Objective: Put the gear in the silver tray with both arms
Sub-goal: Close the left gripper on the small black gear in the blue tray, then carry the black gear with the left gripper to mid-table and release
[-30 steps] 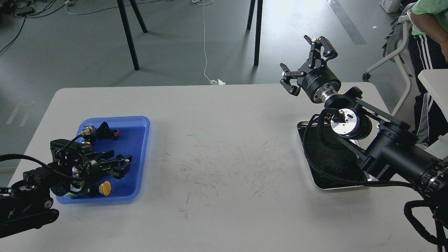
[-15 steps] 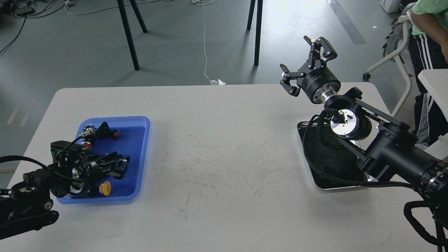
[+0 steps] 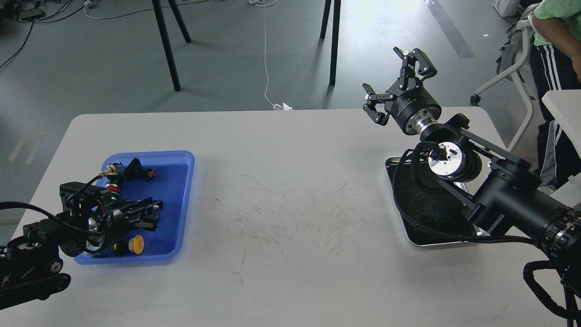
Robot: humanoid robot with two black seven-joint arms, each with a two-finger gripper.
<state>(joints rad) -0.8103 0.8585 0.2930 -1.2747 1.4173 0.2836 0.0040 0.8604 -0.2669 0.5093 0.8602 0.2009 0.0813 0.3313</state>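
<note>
Head view is showing the left gripper (image 3: 152, 213) reaching low over the blue tray (image 3: 181, 200) at the left side of the white table (image 3: 290, 181). Its fingers are lying close together and dark against each other, so whether they are clamping anything I cannot tell. Just below the left gripper, inside the blue tray, a yellow-capped button (image 3: 135, 244) is sitting near the tray's front wall. Beyond the left gripper, toward the tray's far corner, a small black part with a red end (image 3: 138, 170) is lying beside a metal connector (image 3: 109, 173). No gear can be told apart among these small parts.

Far across the table, the right gripper (image 3: 395, 81) is hanging in the air with its two clawed fingers spread wide apart, holding nothing. It is pointing away from the robot, past the table's far edge. Below and behind the right gripper, nearer the robot, the silver tray (image 3: 435, 243) is resting on the table's right side, its dark inside partly hidden by the right arm (image 3: 513, 200) crossing over it. A black cable (image 3: 408, 213) is looping over the tray. To the right of the right gripper, beyond the table, a person in a green shirt (image 3: 556, 27) is standing beside a white chair (image 3: 513, 72).
</note>
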